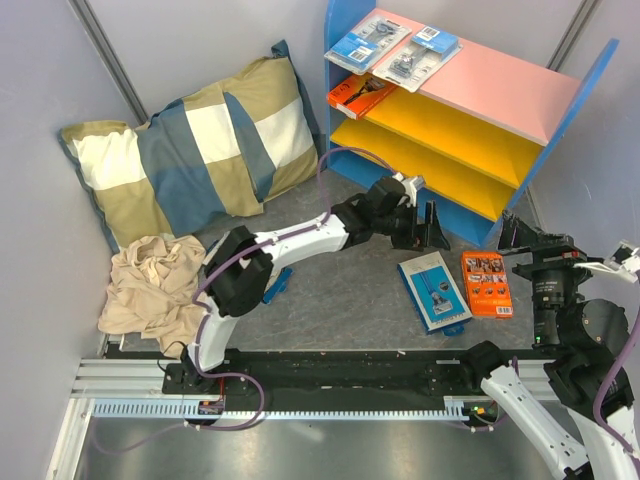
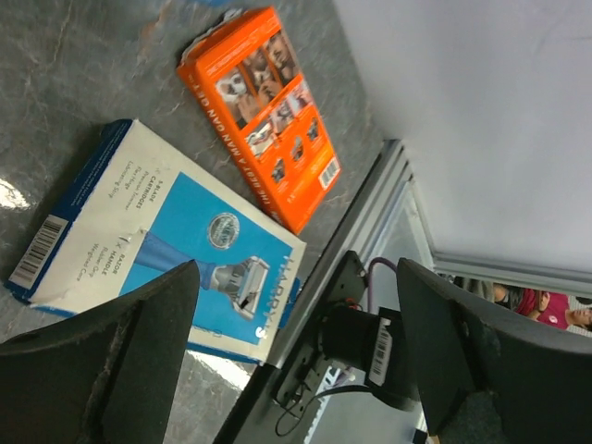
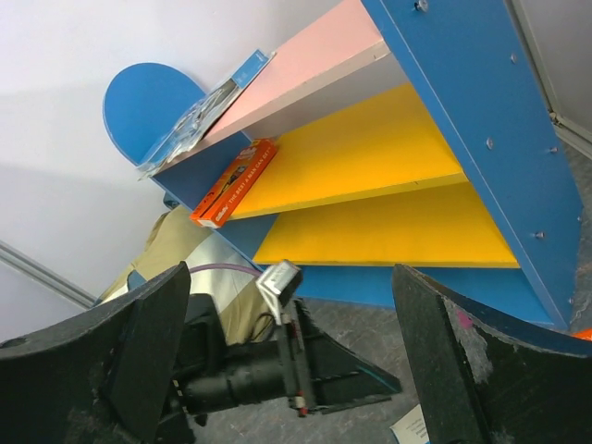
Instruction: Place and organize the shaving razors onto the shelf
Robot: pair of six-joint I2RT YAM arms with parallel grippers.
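The shelf (image 1: 343, 40) stands at the back right. Two clear blister razor packs (image 1: 365, 42) (image 1: 415, 55) lie on its pink top board (image 1: 500, 85). An orange razor box (image 1: 358, 93) lies on the upper yellow board. A blue/white razor box (image 1: 433, 290) and an orange box (image 1: 487, 282) lie flat on the floor; both also show in the left wrist view (image 2: 166, 250) (image 2: 264, 116). My left gripper (image 1: 432, 228) is open and empty, well above the floor in front of the shelf. My right gripper (image 1: 530, 232) is open and empty beside the shelf's right panel (image 3: 462, 120).
A striped pillow (image 1: 200, 150) leans at the back left, with a crumpled beige cloth (image 1: 155, 285) in front of it. A blue object (image 1: 278, 283) lies partly hidden under my left arm. A black rail (image 1: 300, 365) runs along the near edge. Grey walls enclose the space.
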